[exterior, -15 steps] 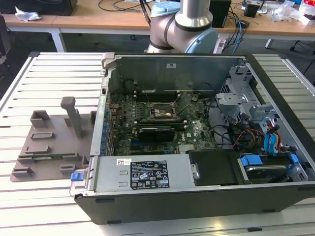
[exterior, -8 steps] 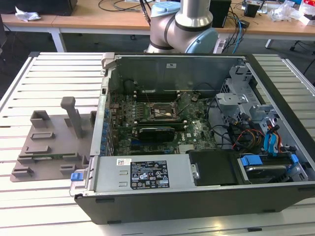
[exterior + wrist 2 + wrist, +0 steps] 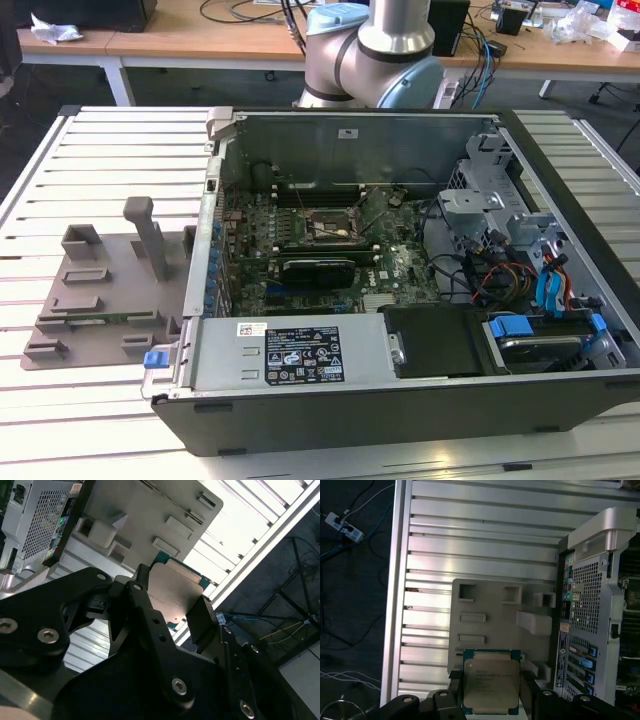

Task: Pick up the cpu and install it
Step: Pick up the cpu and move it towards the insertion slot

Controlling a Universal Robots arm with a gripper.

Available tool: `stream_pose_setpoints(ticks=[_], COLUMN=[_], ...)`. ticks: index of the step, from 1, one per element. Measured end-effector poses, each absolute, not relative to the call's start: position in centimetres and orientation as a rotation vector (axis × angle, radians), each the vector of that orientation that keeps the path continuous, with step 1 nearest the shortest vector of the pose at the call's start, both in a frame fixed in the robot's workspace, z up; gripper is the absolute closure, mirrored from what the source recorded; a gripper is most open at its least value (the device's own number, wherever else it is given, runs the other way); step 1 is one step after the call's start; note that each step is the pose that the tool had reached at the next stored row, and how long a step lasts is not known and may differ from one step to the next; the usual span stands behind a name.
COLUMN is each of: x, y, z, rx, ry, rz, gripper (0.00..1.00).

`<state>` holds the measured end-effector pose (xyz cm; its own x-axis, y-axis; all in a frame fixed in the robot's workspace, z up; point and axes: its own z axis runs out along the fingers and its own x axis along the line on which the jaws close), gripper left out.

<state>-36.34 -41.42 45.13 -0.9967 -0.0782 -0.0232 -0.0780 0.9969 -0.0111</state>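
Silvery-topped cpu (image 3: 491, 680) is clamped by two opposite edges in the end effector (image 3: 172, 600). It hangs in the air over the grey tray (image 3: 485, 605), well apart from the socket (image 3: 330, 228) inside the open computer case (image 3: 560, 400) on the slatted table (image 3: 100, 160).

Risks as judged:
- The grip is on the edges only, so the chip may slip or tilt in transit.
- Any twist or offset at the socket could bend contacts or leave the chip unseated.
- Case walls and cables (image 3: 470, 280) crowd the way down, so the end effector could snag.
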Motion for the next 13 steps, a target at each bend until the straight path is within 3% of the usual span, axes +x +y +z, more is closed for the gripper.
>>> stream_pose_setpoints(ticks=[13], x=[-30.8], y=[-41.1], z=[44.7], rx=[-0.122], ry=[3.116], rz=[-0.017], gripper=[0.45])
